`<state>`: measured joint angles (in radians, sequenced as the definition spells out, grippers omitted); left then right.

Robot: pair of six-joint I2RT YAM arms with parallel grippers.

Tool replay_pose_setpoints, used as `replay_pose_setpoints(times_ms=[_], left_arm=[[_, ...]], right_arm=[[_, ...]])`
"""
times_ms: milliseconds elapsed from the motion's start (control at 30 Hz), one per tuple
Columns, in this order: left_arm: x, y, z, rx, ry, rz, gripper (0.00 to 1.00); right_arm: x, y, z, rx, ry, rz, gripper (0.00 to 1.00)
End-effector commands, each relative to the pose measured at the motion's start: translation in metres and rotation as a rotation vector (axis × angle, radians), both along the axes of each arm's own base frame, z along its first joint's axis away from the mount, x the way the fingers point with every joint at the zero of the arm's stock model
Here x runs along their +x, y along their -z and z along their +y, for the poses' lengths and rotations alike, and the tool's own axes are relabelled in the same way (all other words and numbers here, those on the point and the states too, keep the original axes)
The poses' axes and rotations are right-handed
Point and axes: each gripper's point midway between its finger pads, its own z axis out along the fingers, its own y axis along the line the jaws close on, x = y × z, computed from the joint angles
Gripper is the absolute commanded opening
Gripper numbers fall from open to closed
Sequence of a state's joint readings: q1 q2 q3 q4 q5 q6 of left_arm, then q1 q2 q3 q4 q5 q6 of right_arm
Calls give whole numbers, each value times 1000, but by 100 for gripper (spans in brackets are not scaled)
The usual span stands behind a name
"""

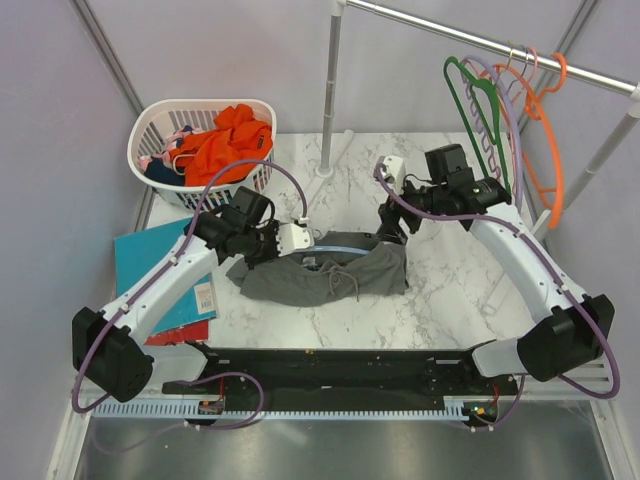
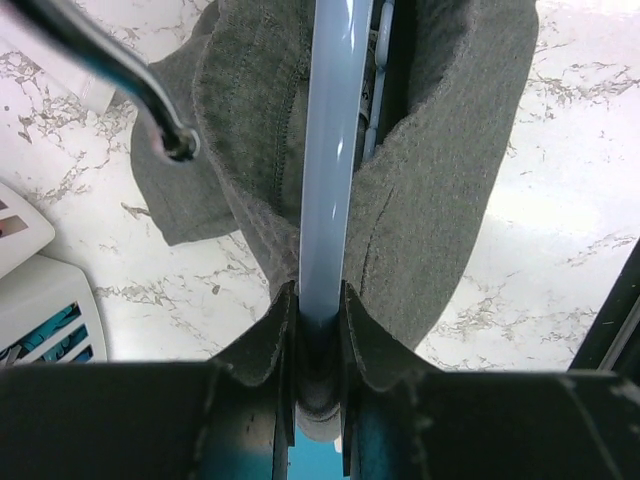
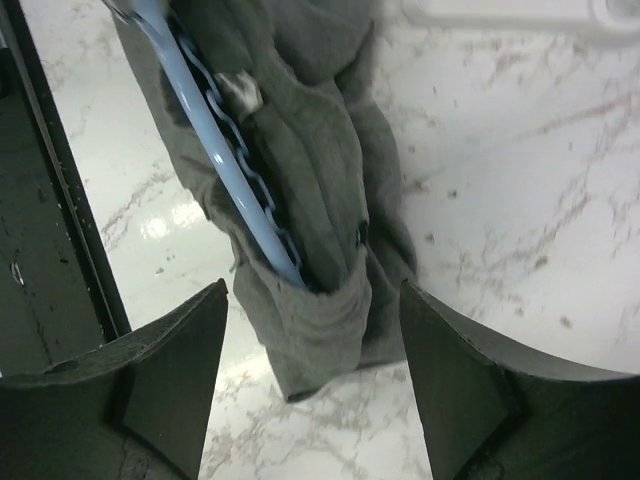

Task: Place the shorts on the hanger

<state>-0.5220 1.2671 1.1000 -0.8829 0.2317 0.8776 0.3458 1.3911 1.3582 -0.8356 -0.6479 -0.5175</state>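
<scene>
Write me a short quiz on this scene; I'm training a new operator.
1. True or false: the left gripper is shut on the hanger.
2. Near the shorts, the right gripper is: A) open, holding nothing; B) shut on fabric; C) shut on the hanger.
3. What colour is the garment in the basket?
Key: 1 true; 2 A; 3 orange.
</scene>
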Motion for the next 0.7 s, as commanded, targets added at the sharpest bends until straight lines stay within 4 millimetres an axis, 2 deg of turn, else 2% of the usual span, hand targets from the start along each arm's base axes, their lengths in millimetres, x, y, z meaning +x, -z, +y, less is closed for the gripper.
replay_pose_setpoints(times_ms=[0, 67, 100, 233, 333, 433, 533, 633, 667], left_arm=[[11, -35, -26, -148, 11, -62, 2], [12, -37, -30, -162, 19, -67, 2], [12, -36, -30, -165, 16, -61, 2], [12, -42, -34, -190, 21, -74, 2], [10, -44, -36, -211, 27, -80, 2], [4, -45, -38, -238, 39, -85, 2], [1, -48, -38, -256, 48, -93, 2], [-2, -52, -42, -283, 59, -94, 2], [-4, -52, -43, -293, 60, -88, 2]], right_arm=[[-8, -30, 50, 133, -226, -175, 77], [-11, -27, 65, 141, -291, -195, 77], [-19, -26, 78, 148, -334, -194, 77], [-23, -8, 106, 138, -409, -192, 77], [-25, 8, 120, 140, -432, -149, 75], [-24, 17, 131, 147, -437, -130, 72], [-22, 22, 138, 152, -436, -118, 63], [-21, 25, 141, 145, -435, -107, 47], [-20, 25, 141, 144, -433, -107, 25]])
